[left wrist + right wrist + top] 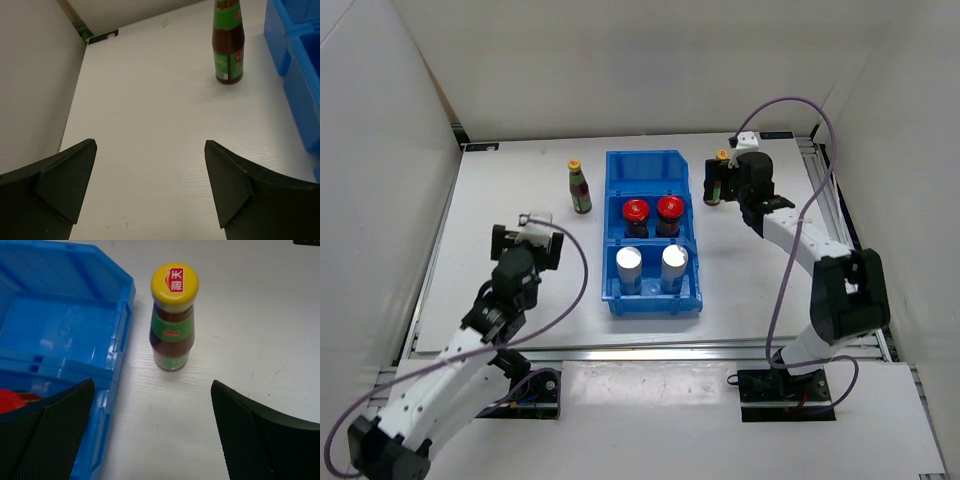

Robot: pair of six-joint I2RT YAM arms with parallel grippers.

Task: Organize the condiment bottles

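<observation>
Blue bin [647,175] held red-lidded jars [636,211] and white cylinders [629,262], clear overhead only. Wrist views caught left bottle [228,50] and right bottle [173,325] upright on the bench [520,180] beside it, left fingers [67,185] and right fingers [55,435] open, empty.

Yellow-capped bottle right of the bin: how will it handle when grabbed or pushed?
Probably tippy: the bottle stands tall and slim on a narrow base. It looks rigid and glossy, so possibly slippery. Its round body would likely roll if toppled.
</observation>
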